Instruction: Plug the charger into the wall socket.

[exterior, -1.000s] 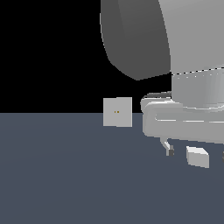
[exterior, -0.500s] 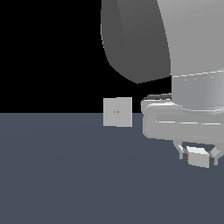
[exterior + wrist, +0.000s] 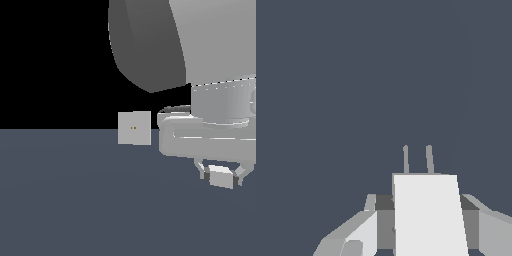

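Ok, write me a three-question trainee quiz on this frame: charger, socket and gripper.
1. True or false: the charger sits between the fingers of the gripper.
2. In the exterior view, the wall socket stands on which side of the gripper?
A. the exterior view's left
B. the exterior view's right
C. directly beneath it
3. Fill in: in the wrist view, ____ thin prongs stick out from the charger's far end.

Key
1. True: a finger flanks it on each side.
2. A, and apart from the gripper, not touching.
3. Two.
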Controlling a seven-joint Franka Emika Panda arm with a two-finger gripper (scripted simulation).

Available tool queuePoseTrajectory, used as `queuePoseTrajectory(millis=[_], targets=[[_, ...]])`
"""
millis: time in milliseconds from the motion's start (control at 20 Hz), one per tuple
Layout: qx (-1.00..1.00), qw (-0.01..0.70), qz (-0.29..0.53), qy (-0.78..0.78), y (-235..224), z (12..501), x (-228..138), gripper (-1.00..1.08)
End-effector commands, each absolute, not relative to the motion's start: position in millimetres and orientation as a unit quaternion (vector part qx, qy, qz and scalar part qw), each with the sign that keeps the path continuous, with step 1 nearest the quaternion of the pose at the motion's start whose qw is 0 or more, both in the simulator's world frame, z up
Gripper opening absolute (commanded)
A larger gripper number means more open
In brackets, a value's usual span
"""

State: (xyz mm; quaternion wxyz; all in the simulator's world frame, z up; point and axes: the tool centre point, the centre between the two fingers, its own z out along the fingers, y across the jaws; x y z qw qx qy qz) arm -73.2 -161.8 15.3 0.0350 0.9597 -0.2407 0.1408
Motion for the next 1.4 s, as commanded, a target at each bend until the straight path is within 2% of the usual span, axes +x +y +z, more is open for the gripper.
queuePoseTrajectory(millis=[0,350,1000,1350], targets=[[0.960,0.034,0.141,-0.238,-154.5,19.0,-68.7,-1.00],[0.963,0.032,0.142,-0.227,-118.9,36.9,-48.1,-1.00],[0.970,0.029,0.143,-0.195,-20.4,85.8,5.2,-1.00],[0.972,0.027,0.143,-0.185,7.3,99.1,20.2,-1.00]])
